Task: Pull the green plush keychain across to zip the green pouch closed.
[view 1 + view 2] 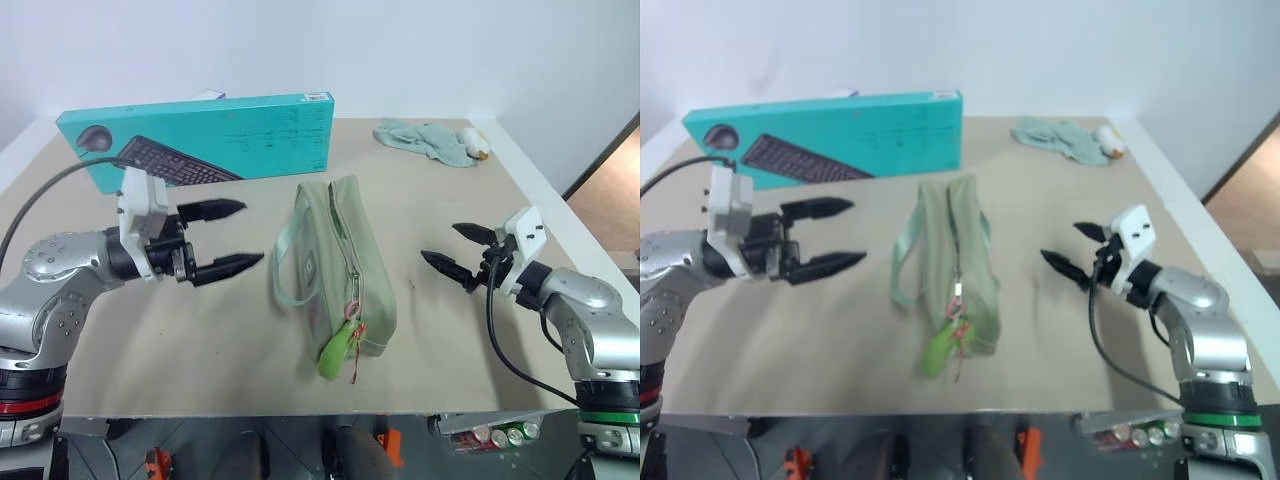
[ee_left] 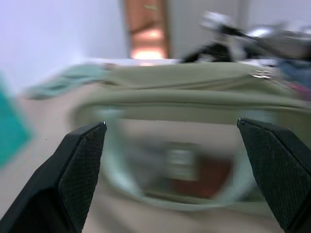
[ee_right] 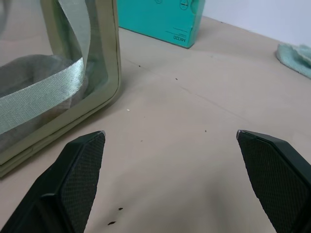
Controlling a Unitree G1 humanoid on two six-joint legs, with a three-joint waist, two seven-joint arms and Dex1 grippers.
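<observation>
The green pouch point(image 1: 338, 262) stands mid-table point(image 1: 200, 330), zipper up. The green plush keychain point(image 1: 336, 350) hangs off its near end. The left gripper point(image 1: 230, 237) hovers just left of the pouch, 2 fingers spread wide, holding nothing. The right gripper point(image 1: 460, 250) is off to the right, fingers also apart, empty. A teal keyboard box point(image 1: 200, 140) and pale cloth point(image 1: 425, 138) lie at the far edge.

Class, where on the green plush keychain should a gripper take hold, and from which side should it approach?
Probably pinch the green plush keychain across its fuzzy oval body, approaching from the table's near edge: it hangs free off the green pouch's near end, beyond the zip.
</observation>
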